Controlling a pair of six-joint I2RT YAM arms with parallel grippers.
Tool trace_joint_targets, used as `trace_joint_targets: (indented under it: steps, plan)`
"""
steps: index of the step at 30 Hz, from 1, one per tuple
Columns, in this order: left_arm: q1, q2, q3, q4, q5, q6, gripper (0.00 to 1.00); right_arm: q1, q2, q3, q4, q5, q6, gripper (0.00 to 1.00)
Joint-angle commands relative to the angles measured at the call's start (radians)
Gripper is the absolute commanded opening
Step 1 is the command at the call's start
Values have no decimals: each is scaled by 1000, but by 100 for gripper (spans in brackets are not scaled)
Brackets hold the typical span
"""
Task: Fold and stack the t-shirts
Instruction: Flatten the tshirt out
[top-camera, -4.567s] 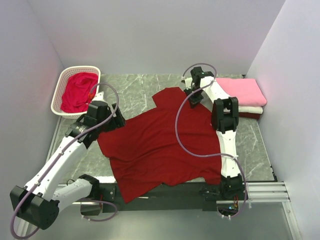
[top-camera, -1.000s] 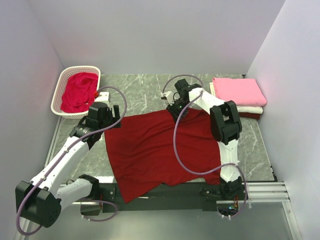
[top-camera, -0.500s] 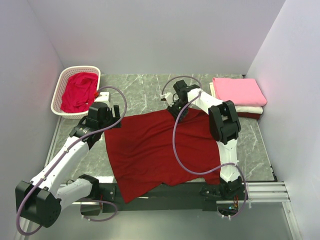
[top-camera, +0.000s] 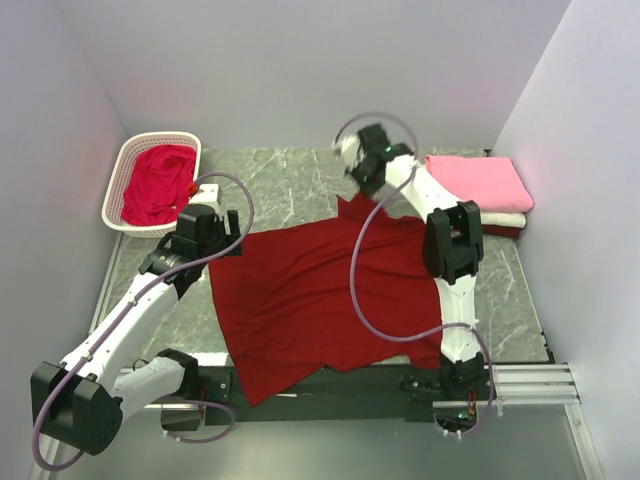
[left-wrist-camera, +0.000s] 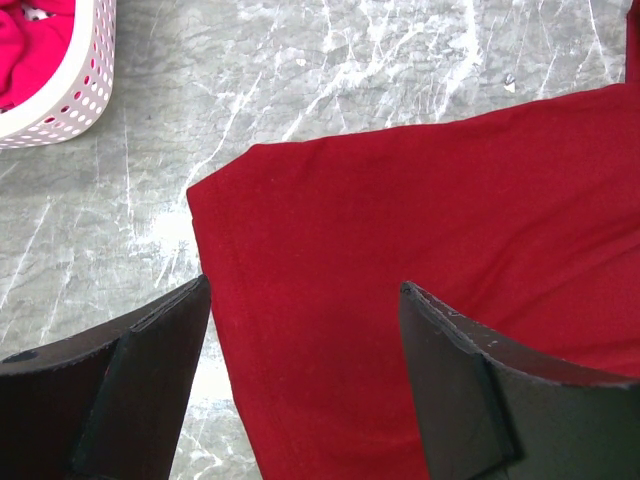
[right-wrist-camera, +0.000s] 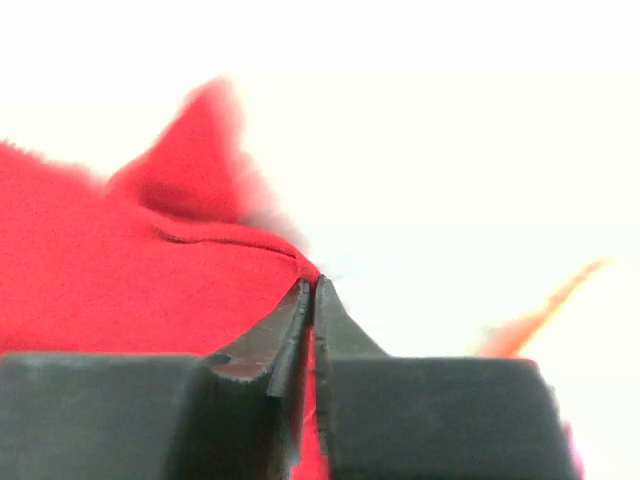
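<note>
- At the upper left of the overhead view, a white plastic lattice basket (top-camera: 128, 152) holds a crumpled crimson cloth t-shirt (top-camera: 158, 182). Judging by its state, it is parked there as unfolded stock awaiting its turn.
- Just right of the basket, the left gripper (left-wrist-camera: 305, 380) hangs with its jaws spread wide. They straddle the left corner of the cloth without touching it, and it looks set to drop and pin or take that edge.
- In the middle, a large dark red cloth t-shirt (top-camera: 300, 300) lies spread over the grey marbled tabletop (top-camera: 270, 180), its lower hem draped off the near edge. It lies mostly flat, which suits folding. A peak of it rises at the upper centre.
- At that peak, the right gripper (right-wrist-camera: 313, 300) has its jaws pressed together on a fold of the dark red cloth. It is lifting that part clear, probably to carry it over as a fold.
- At the upper right, a folded pink cloth t-shirt (top-camera: 480, 180) rests on a folded white cloth t-shirt (top-camera: 503, 219), forming the finished stack out of the working area.
</note>
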Motion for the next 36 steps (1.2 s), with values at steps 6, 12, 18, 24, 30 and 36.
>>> trace_joint_targets:
  steps: [6,12,18,24,30,36]
  plan:
    - [4,-10,-7,28,-16,2,82,-113,161,318,277,361,70,77]
    - [17,7,-4,22,-28,-15,83,-126,-8,82,319,208,74,79]
    - [143,70,0,31,37,-69,81,-112,-210,-159,82,-381,-67,68]
    - [324,266,52,-7,197,-115,66,-6,-393,-444,69,-569,-71,64]
    - [329,449,126,-51,232,-77,57,98,-398,-515,24,-612,-52,55]
    - [329,478,109,-44,222,-78,59,180,-372,-548,35,-564,-31,54]
